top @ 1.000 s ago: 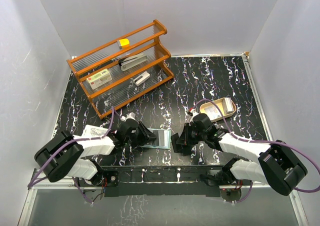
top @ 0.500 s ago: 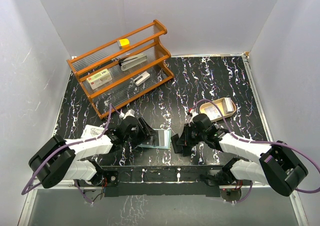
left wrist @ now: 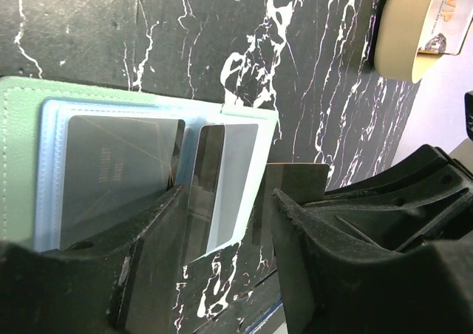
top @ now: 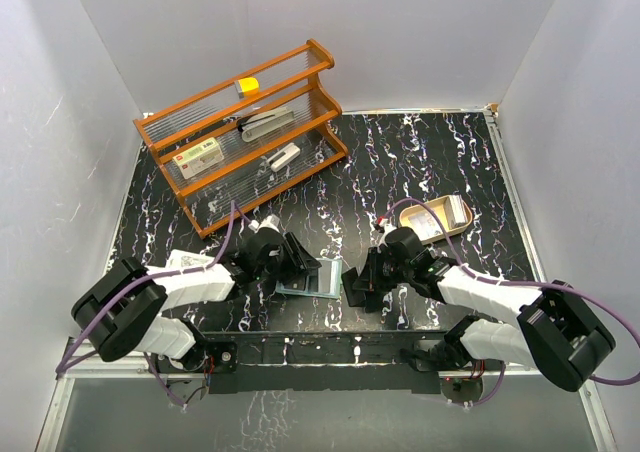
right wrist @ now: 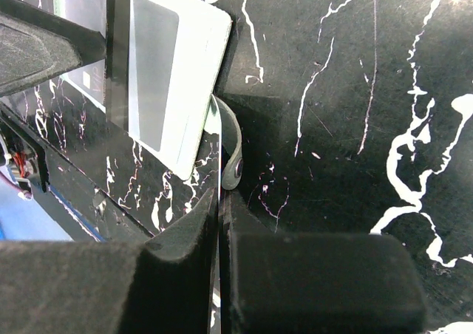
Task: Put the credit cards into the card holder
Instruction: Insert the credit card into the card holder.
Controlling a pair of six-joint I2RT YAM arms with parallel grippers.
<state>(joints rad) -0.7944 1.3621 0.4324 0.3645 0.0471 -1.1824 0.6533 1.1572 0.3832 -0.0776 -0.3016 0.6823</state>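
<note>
Rack on the far left: an orange slatted wooden rack [top: 232, 85] with a white box with a red label [top: 200, 156] lying on a shelf. Moving right and nearer, the left gripper [top: 303, 268] is low over the black, white-veined marble table [top: 400, 152]. Its fingers [left wrist: 148, 275] are spread well apart, and between them lies a whitish flat card with a dark stripe down one long side [left wrist: 233, 175]. Whether the pads touch that striped card's edges, I cannot tell. The striped card sits over the pale blue inside of the small green folding card holder [left wrist: 21, 157], which lies open on the table near the front edge, between the two arms. One clear pocket of the card holder shows a grey sheet with faint print [left wrist: 118, 171]. Just to the right, the right gripper [right wrist: 220, 201] is down at the table, fingers pressed together on a thin dark card beside the card holder, right by the little green snap tab [right wrist: 230, 164]. Further right and a bit farther back, well apart from the card holder, a tan oval tray [left wrist: 395, 42] holds a pale card marked VIP [left wrist: 443, 24].
</note>
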